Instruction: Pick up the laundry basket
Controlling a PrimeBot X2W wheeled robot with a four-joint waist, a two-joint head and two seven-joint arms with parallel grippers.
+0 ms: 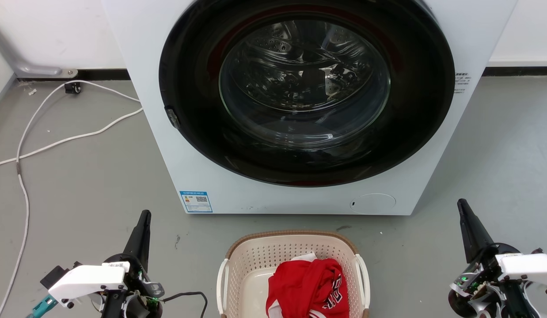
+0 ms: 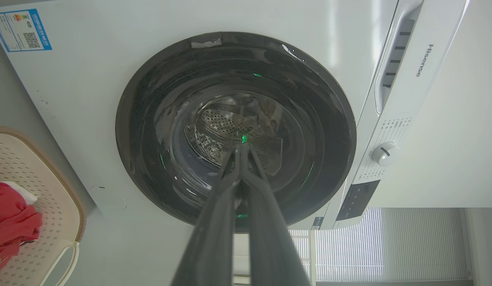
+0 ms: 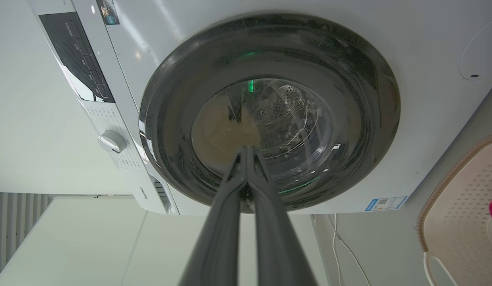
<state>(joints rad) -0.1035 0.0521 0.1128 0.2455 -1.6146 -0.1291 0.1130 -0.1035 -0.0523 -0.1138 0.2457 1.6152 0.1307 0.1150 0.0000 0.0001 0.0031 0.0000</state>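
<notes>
Left tool [image 1: 145,216] and right tool [image 1: 461,204] both pressed together, empty, flanking laundry basket [image 1: 291,233] (red garment [image 1: 309,287] inside). Open both, take white side handles [image 1: 221,282] evenly, lift level.

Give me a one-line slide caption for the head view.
Laundry basket holding a red garment sits before a washing machine, flanked by left gripper and right gripper, both shut.

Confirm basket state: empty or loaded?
Partly loaded: a red garment lies bunched inside the laundry basket, toward its right side; bare basket bottom shows left of it.
</notes>
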